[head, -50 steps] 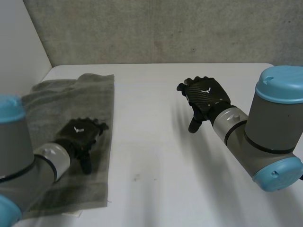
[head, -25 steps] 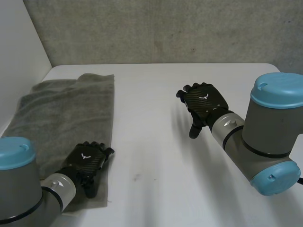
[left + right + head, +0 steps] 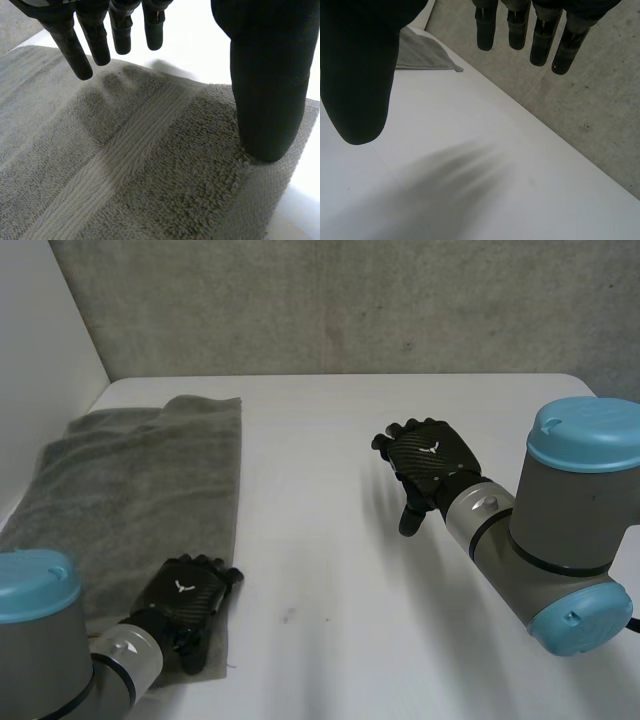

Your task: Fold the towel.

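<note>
Towel (image 3: 150, 480) flat along the tabletop's (image 3: 330, 540) left edge; left hand (image 3: 185, 600), open and empty, thumb on its near corner, should pinch the hem low; right hand (image 3: 430, 455) hovers open, empty.
</note>
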Motion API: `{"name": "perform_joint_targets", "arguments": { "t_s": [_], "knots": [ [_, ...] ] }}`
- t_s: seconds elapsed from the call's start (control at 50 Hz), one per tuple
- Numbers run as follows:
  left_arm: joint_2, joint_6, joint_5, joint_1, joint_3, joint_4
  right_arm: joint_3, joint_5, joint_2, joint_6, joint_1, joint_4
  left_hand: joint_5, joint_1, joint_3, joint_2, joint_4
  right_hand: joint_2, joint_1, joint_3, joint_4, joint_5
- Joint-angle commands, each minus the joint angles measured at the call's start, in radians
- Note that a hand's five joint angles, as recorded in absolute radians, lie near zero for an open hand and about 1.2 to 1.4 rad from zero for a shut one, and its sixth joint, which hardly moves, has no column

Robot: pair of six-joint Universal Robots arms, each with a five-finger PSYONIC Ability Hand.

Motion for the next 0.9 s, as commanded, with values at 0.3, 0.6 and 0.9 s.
{"name": "perform_joint_targets", "arguments": {
  "t_s": [0.3,0.6,0.9],
  "knots": [
    [-0.02,0.001,-0.005,0.002,0.02,0.16,0.001,0.001,-0.001,0.0,0.005,0.0,0.378,0.374,0.373,0.373,0.372,-0.044,-0.029,-0.038,-0.056,-0.043],
    [-0.085,0.003,-0.011,0.003,0.08,0.204,0.001,0.003,-0.002,0.0,0.005,0.0,0.493,0.489,0.488,0.488,0.487,-0.044,-0.029,-0.038,-0.056,-0.043],
    [-0.055,0.003,0.0,0.016,0.063,0.139,0.0,0.001,-0.004,0.0,0.005,0.0,0.655,0.65,0.65,0.649,0.649,-0.044,-0.029,-0.038,-0.056,-0.043]
  ]
}}
